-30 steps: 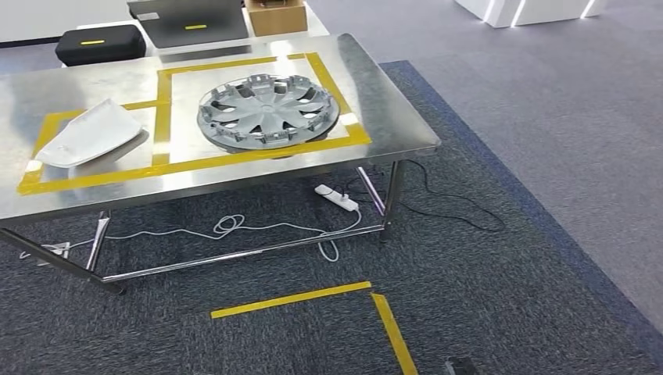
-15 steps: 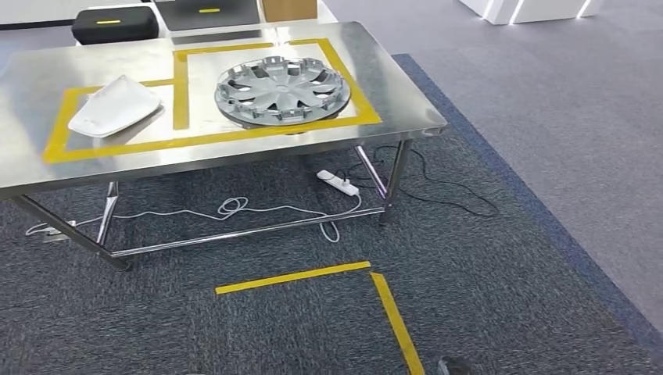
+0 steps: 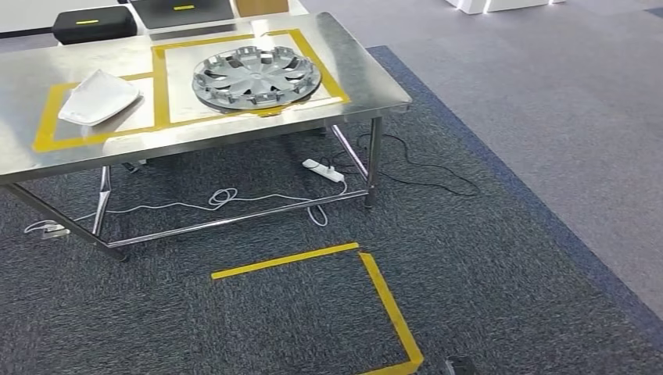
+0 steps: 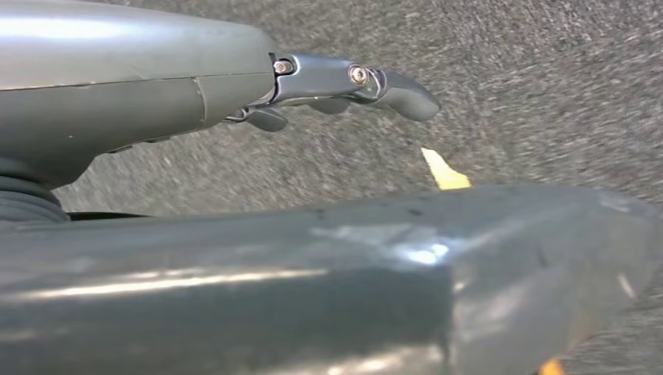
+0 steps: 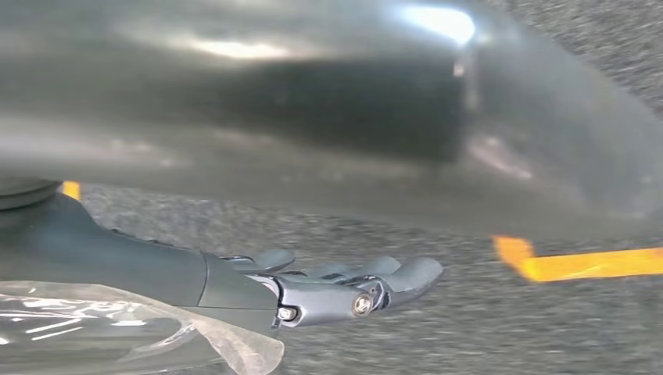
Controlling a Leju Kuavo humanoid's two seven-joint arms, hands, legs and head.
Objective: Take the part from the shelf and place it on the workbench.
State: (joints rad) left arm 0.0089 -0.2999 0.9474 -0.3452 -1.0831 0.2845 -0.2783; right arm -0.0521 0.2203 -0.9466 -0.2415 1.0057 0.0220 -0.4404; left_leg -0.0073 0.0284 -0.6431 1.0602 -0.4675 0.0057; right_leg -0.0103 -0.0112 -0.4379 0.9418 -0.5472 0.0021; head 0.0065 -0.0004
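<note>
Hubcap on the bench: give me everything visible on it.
The hubcap is a round silver-grey wheel cover, plastic by its look, with curved spokes radiating from a small hub and clip tabs standing around the rim. It lies flat on the steel workbench, inside the right-hand yellow tape rectangle. Nothing else touches it. The white part lies apart in the left-hand rectangle.

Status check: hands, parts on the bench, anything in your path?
Both hands hang over carpet, left hand and right hand holding nothing. Wheel cover and white part on workbench. Cables, power strip underneath.
</note>
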